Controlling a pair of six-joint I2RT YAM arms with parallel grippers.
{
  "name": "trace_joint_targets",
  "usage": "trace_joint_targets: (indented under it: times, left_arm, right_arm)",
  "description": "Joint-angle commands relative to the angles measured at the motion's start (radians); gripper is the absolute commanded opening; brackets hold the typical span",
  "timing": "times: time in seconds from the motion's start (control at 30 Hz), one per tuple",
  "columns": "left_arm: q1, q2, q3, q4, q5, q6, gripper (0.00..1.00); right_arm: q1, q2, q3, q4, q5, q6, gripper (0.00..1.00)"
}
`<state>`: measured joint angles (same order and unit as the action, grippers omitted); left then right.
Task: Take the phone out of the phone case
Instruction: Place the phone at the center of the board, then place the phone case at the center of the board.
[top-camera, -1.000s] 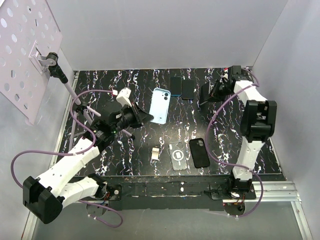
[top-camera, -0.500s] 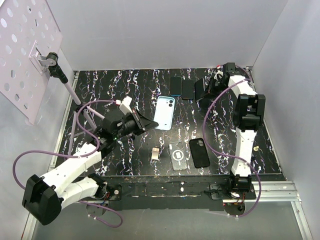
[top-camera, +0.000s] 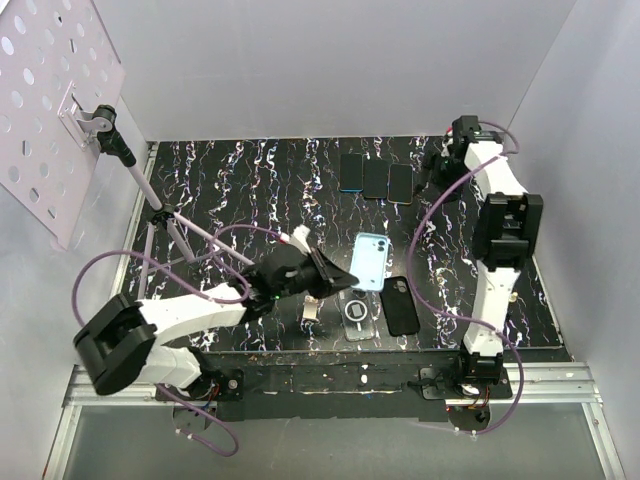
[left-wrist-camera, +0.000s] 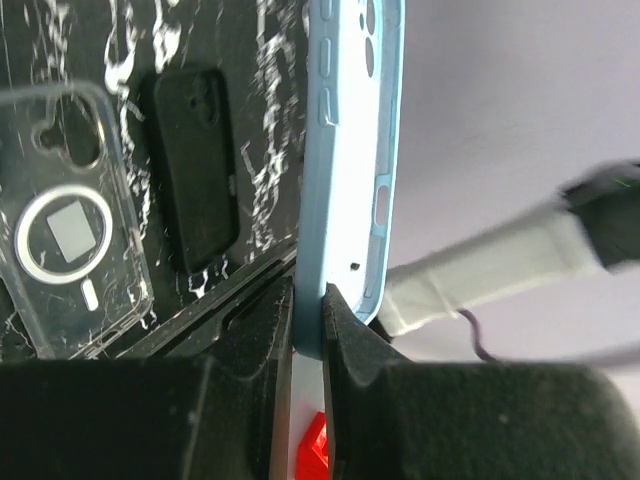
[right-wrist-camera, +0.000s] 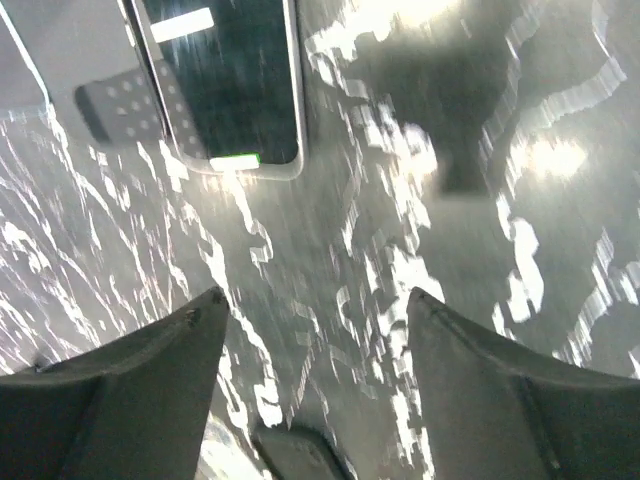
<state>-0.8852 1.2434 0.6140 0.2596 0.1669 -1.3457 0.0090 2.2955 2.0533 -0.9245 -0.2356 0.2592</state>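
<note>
**Inspector:** Tool state?

**Assistant:** The left gripper (left-wrist-camera: 308, 310) pinches the blue case (left-wrist-camera: 350, 150) by one thin edge and holds it on end over the near table (top-camera: 250, 180). The right gripper (right-wrist-camera: 315, 295) is spread and holds nothing. It hangs just right of the phone (top-camera: 400, 183), which lies flat at the far right, out of its case.

**Inspector:** Hazards?

**Assistant:** The edge grip looks marginal. The case may pivot or slip onto the clear case (top-camera: 358, 312) or the black case (top-camera: 400, 305) below. Two other phones (top-camera: 374, 180) lie just beside the phone, and a low retreat could nudge them.
</note>
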Motion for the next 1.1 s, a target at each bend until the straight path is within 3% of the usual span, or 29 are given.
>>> trace_joint_targets:
  times: [0.0, 0.17, 0.33, 0.5, 0.77, 0.9, 1.07]
  left_arm:
    - [-0.133, 0.131, 0.064, 0.089, -0.150, -0.116, 0.00]
    - [-0.268, 0.335, 0.176, 0.179, -0.257, -0.185, 0.00]
    - [-0.379, 0.543, 0.337, 0.171, -0.355, -0.231, 0.00]
    - [-0.423, 0.697, 0.435, 0.184, -0.424, -0.313, 0.00]
    - [-0.452, 0.794, 0.549, 0.136, -0.497, -0.343, 0.01]
    - [-0.468, 0.789, 0.558, 0.079, -0.504, -0.357, 0.17]
    - [-0.475, 0.716, 0.520, 0.026, -0.497, -0.363, 0.58]
  right_arm:
    - [0.005, -0.385, -0.169, -0.087, 0.137, 0.072, 0.80]
    - [0.101, -0.758, -0.314, -0.114, 0.209, 0.084, 0.82]
    - [0.115, -1.002, -0.403, -0.143, 0.121, 0.083, 0.82]
    - [0.115, -1.166, -0.490, -0.154, 0.087, 0.075, 0.82]
    - [0.112, -1.257, -0.584, -0.166, 0.068, 0.049, 0.82]
    - [0.114, -1.286, -0.590, -0.171, 0.059, 0.051, 0.82]
    - [0.114, -1.314, -0.568, -0.188, 0.058, 0.051, 0.82]
